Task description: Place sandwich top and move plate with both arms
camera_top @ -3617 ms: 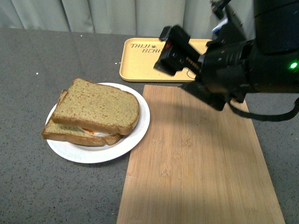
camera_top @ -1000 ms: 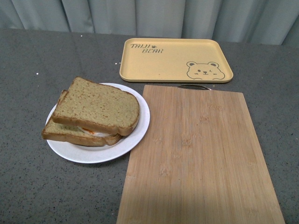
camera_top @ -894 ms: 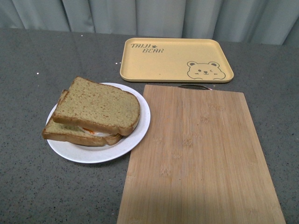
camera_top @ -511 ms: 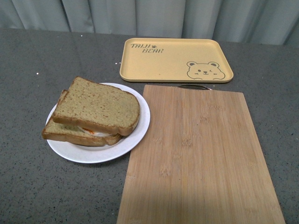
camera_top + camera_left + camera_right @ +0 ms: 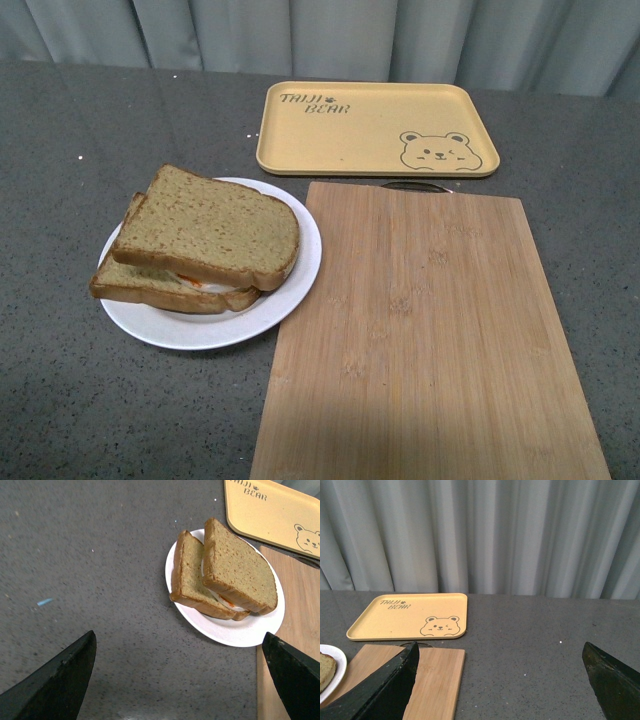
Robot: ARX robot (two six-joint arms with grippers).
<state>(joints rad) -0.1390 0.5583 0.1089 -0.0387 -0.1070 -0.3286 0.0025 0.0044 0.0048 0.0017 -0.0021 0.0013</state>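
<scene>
Sandwich top (image 5: 210,225) is placed, centre left; plate (image 5: 200,331) is yet to be moved. Left tool (image 5: 178,635) and right tool (image 5: 500,646) are spread wide, empty.

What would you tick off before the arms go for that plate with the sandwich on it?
1. Top slice in place: ok, it lies on the lower slice, a little askew.
2. Plate flat on the table: cannot tell; its rim meets the wooden board and may rest on it.
3. Left jaws open and holding nothing: ok.
4. Right jaws open and holding nothing: ok.
5. Left arm facing the plate: ok, its wrist view shows the whole plate.
6. Right arm facing the plate: not ok, its wrist view catches only a sliver of it.
</scene>
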